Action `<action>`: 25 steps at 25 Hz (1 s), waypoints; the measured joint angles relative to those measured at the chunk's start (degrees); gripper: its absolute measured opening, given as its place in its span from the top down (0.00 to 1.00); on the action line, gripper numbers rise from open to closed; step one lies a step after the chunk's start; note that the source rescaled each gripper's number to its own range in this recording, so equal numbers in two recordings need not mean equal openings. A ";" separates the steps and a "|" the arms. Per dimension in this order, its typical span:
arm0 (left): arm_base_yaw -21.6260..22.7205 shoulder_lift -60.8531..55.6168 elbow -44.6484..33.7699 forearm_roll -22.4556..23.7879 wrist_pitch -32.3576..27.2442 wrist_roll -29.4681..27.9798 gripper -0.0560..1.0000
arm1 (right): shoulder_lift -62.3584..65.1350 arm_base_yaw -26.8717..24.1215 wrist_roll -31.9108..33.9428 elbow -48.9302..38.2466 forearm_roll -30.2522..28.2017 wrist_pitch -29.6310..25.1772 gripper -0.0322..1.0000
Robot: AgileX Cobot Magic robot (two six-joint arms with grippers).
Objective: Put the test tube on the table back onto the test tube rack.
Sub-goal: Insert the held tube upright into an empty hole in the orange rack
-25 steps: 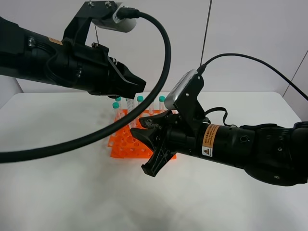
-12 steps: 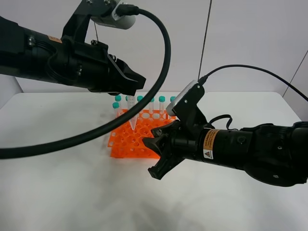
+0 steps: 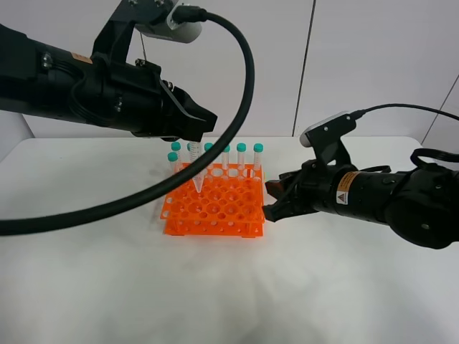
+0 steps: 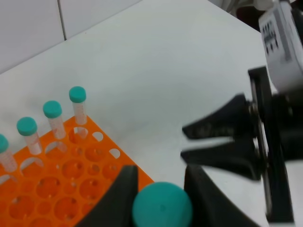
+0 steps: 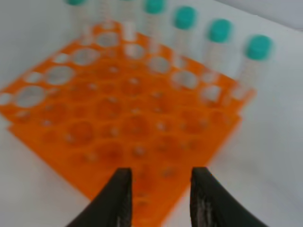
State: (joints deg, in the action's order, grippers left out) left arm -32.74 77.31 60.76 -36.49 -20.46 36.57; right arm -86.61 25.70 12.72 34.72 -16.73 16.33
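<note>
My left gripper is shut on the test tube, which hangs upright with its tapered tip just above the back part of the orange test tube rack. In the left wrist view the tube's teal cap sits between the fingers. Several teal-capped tubes stand in the rack's back row. My right gripper is open and holds nothing, low over the white table just right of the rack. The right wrist view has its fingers facing the rack.
The left arm's thick black cable loops down in front of the rack's left side. The right arm's body lies along the table's right half. A white wall stands behind the table.
The right arm has pulled back to the right, from in front of the rack to beside it, so the rack now shows whole. The left gripper with the tube has barely moved.
</note>
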 joint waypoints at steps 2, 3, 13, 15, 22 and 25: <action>0.00 0.00 0.00 0.00 0.00 0.00 0.94 | 0.00 -2.43 0.05 0.31 0.79 -2.01 0.57; 0.00 0.00 0.00 0.00 0.00 0.00 0.94 | 0.00 -3.58 0.21 0.75 1.28 -3.90 0.57; 0.00 0.00 0.00 0.00 0.00 0.04 0.94 | 0.00 -10.38 0.20 13.48 3.37 -32.67 0.57; 0.00 0.00 0.00 0.00 0.00 0.04 0.94 | 0.00 -12.28 -0.72 14.65 4.27 -35.56 0.57; 0.00 0.00 0.00 0.00 0.00 0.92 0.94 | 0.00 -20.39 -19.51 14.96 24.80 -39.56 0.57; 0.00 0.00 0.00 0.00 0.00 1.10 0.94 | 0.00 -24.10 -26.50 14.96 31.98 -39.93 0.57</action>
State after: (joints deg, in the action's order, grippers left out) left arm -32.74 77.31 60.76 -36.49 -20.46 37.67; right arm -86.61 1.60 -13.78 49.69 15.24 -23.60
